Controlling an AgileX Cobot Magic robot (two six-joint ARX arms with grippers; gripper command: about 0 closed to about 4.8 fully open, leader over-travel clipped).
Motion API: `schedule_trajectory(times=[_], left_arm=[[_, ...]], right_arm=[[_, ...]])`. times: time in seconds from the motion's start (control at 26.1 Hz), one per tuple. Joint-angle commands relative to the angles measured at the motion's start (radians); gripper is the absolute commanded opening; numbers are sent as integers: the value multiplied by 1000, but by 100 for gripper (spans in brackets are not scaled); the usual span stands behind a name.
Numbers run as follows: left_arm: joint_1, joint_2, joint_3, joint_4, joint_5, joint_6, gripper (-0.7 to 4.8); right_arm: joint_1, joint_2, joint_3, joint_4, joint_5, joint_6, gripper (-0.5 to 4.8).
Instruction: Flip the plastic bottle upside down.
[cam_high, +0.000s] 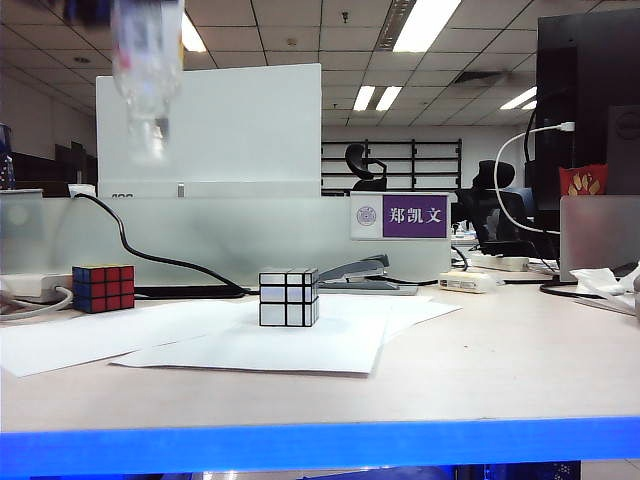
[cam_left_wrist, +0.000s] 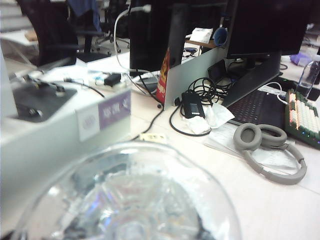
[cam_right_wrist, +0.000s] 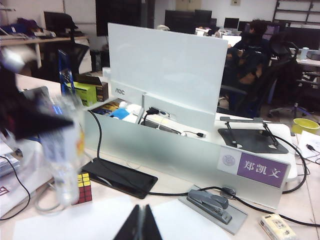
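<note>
The desk runs wide and pale across the exterior view, with a grey partition and the back of a white monitor behind it. Loose paper sheets lie at its middle. On them stands a silver mirror cube, with a colour Rubik's cube well apart to the left and a stapler just behind.

The plastic bottle is not on the desk. It hangs high at the upper left of the exterior view, blurred, carried by the left gripper, whose body is out of frame there. Its long axis looks close to vertical, with the narrow neck end pointing down, though the blur leaves the cap unclear. In the left wrist view the clear bottle fills the foreground end-on; the claw's own fingers are not shown, so the hold is judged from the bottle staying aloft.

The right gripper shows as a dark wedge in its wrist view, fingers pressed together on nothing, high over the desk, with the bottle off to one side.

The risk from here: a slick, clear bottle may slip or swing in the grip, and set down on its narrow cap it would likely topple, perhaps onto the cubes.
</note>
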Motion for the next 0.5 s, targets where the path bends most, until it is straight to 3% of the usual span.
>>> schedule_trajectory(times=[0.04, 0.19, 0.5], left_arm=[[-10, -16, -115, 352, -13, -147, -5], [-10, -12, -250, 580, -43, -238, -5], [-10, 30, -389, 614, -99, -125, -5]], right_arm=[[2, -3, 6, -2, -2, 10, -9], [2, -3, 3, -23, -2, 29, -9], [2, -3, -27, -8, -2, 31, -9]])
